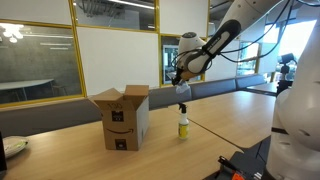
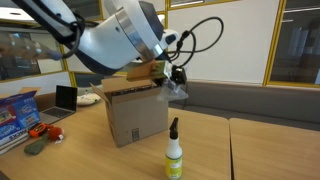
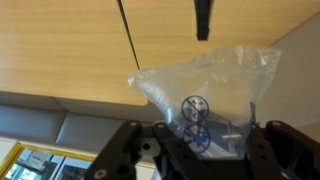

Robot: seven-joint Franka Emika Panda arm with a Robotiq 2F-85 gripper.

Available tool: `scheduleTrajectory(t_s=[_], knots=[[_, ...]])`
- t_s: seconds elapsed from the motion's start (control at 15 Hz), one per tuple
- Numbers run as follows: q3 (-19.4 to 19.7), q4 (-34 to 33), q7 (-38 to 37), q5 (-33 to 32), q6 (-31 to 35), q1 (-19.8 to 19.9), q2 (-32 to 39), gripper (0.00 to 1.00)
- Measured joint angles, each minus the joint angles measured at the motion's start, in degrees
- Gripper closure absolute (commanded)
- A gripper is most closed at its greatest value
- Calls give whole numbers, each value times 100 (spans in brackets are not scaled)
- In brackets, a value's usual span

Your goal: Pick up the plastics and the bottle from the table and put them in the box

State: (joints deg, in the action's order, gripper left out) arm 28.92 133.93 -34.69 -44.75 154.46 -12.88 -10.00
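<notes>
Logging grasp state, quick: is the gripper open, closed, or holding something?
Gripper: closed on a clear plastic wrapper, held up off the table.

A: Where are the exterior cameras sitting?
B: In an exterior view, the camera is standing well back, facing across the desk [image 1: 70, 150] toward box [image 1: 125, 118] and bottle [image 1: 183, 122]. In an exterior view, it is crowding the arm [image 2: 120, 40], looking past it at the same box, bottle and desk.
A: Wrist?
B: Pointing across the desk toward the bench and windows, from above, past the end effector [image 3: 200, 140] gripping the plastic [image 3: 205, 75].
</notes>
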Motion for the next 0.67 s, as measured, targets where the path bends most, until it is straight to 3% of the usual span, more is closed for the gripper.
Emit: scheduleTrajectory(t_s=[0.2, 0.33, 0.53, 0.67], knots=[[-1273, -472, 29, 454, -100, 527, -56, 84], [-1876, -760, 51, 710, -100, 741, 13, 85], [-2451, -1161, 106, 1054, -63, 909, 277, 85], [-2622, -1394, 135, 1226, 34, 912, 544, 85]])
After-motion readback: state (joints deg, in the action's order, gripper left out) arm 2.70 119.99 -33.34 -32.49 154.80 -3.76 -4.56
